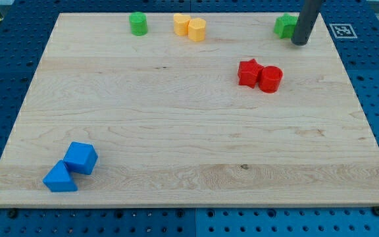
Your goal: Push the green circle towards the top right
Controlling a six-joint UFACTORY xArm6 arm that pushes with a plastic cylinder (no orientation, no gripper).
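The green circle (138, 24) stands near the view's top edge, left of centre, on the wooden board (176, 131). My tip (300, 42) is far to its right, near the top right corner. It sits just right of a second green block (285, 26), a star-like shape partly hidden by the rod. My tip is apart from the green circle.
Two yellow blocks (189, 27) sit together right of the green circle. A red star (249, 72) and a red cylinder (270, 78) touch at the right of centre. A blue cube (81, 157) and a blue triangle (60, 178) sit at the bottom left.
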